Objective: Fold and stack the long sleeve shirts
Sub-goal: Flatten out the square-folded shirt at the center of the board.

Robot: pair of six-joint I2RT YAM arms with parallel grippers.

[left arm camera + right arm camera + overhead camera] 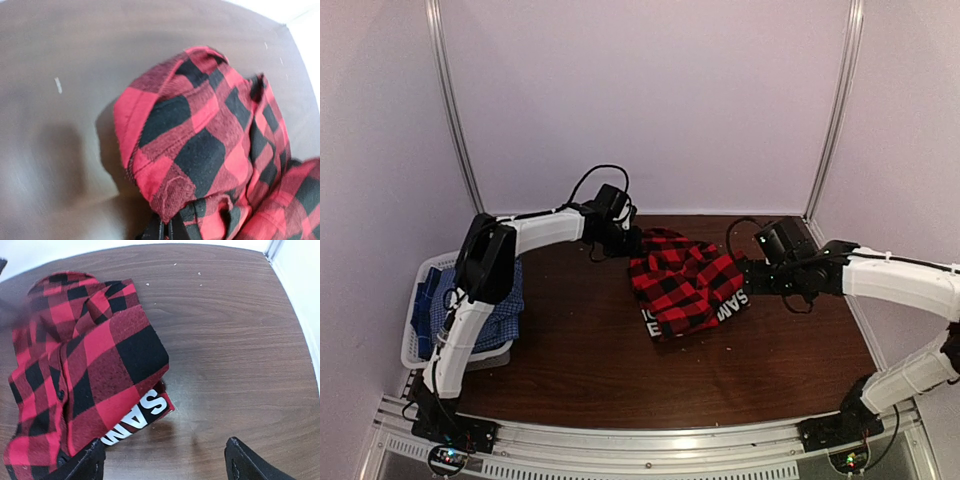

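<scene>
The red-and-black plaid shirt (682, 280) lies bunched at the table's middle, over a black piece with white letters (728, 308). My left gripper (626, 240) is at the shirt's far left edge. In the left wrist view that gripper (169, 226) is shut on a fold of the plaid shirt (200, 145). My right gripper (748, 272) sits just right of the shirt. In the right wrist view it (165, 460) stands open over bare wood, its left finger (87, 464) well above the table. The blue-and-white check shirt (505, 298) lies in the basket.
A pale grey plastic basket (417, 318) hangs at the table's left edge beside the left arm. The lettered black piece (137, 420) pokes out from under the plaid shirt. Brown table (580, 370) ends at a metal rail (650, 440) in front; white walls stand close behind.
</scene>
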